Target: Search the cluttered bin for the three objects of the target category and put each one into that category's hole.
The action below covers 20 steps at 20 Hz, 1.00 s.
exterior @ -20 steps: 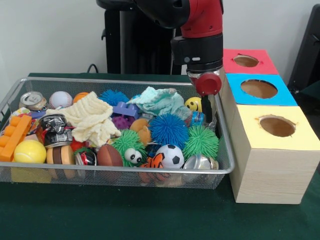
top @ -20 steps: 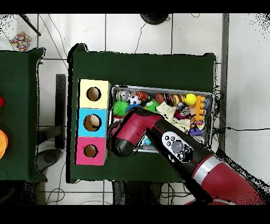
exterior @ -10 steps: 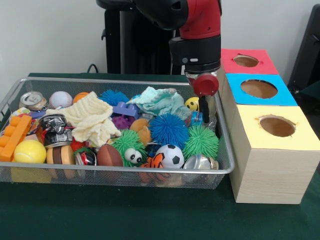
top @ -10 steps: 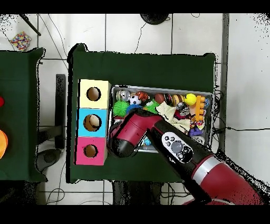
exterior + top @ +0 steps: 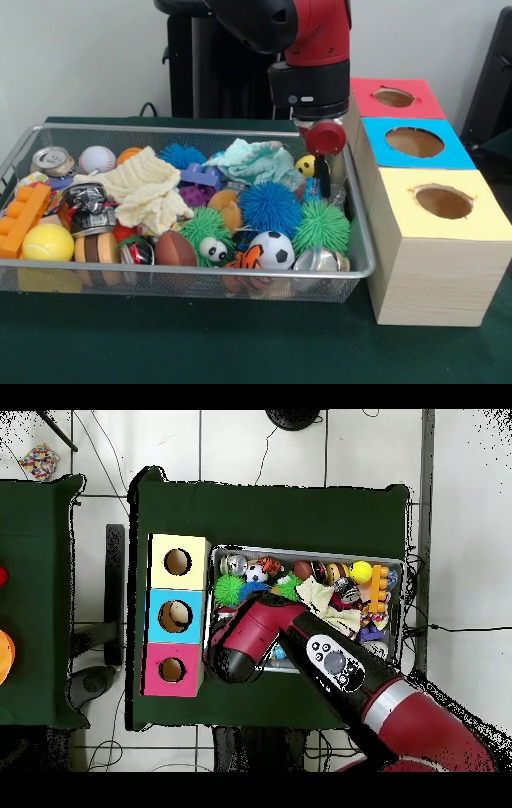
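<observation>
Since the earlier frames the gripper [image 5: 322, 180] has been shifted slightly leftward in the front view, away from the boxes and further over the wire bin [image 5: 362, 240]; the clutter has not been disturbed. The tip is seen hanging just beside the yellow smiley ball [image 5: 305, 166] at the bin's far right corner. Whether the jaws are open or closed cannot be told (only 1 dark finger is visible).

The bin is set on the green worktop [image 5: 240, 344] and is filled with toys: a blue spiky ball [image 5: 269, 207], 2 green spiky balls [image 5: 322, 226], a soccer ball [image 5: 274, 250], a baseball [image 5: 97, 159], a cream cloth [image 5: 148, 190] and crushed cans [image 5: 83, 206]. Beside it 3 boxes are lined up: yellow [image 5: 442, 202], blue [image 5: 414, 142] and red [image 5: 394, 98], each with 1 hole.
</observation>
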Each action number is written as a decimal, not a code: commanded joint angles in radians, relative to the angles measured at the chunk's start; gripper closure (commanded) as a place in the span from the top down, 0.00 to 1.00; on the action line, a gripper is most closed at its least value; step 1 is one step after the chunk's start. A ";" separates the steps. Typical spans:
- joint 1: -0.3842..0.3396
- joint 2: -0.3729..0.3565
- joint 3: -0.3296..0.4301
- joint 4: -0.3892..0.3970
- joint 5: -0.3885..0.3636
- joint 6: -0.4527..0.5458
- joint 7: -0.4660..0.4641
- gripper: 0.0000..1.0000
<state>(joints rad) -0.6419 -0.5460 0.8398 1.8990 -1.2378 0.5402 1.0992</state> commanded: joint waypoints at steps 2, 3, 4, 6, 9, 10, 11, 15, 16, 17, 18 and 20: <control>-0.030 0.049 -0.051 -0.072 -0.059 -0.045 -0.143 1.00; -0.030 0.049 -0.050 -0.071 -0.057 -0.045 -0.146 1.00; -0.035 0.051 -0.046 -0.069 -0.052 -0.047 -0.152 1.00; -0.041 0.053 -0.040 -0.066 -0.043 -0.046 -0.162 1.00; -0.038 0.049 -0.041 -0.064 -0.039 -0.044 -0.158 1.00; -0.036 0.048 -0.041 -0.064 -0.039 -0.044 -0.155 1.00; -0.038 0.049 -0.041 -0.065 -0.038 -0.043 -0.158 1.00; -0.033 0.044 -0.043 -0.066 -0.037 -0.040 -0.151 0.00; -0.031 0.043 -0.044 -0.066 -0.037 -0.039 -0.150 0.00; -0.030 0.042 -0.044 -0.066 -0.037 -0.038 -0.150 0.00; -0.029 0.041 -0.044 -0.066 -0.036 -0.036 -0.150 0.00; -0.029 0.041 -0.044 -0.065 -0.036 -0.035 -0.149 0.00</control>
<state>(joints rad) -0.6579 -0.5338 0.8399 1.8971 -1.2380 0.5134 1.0990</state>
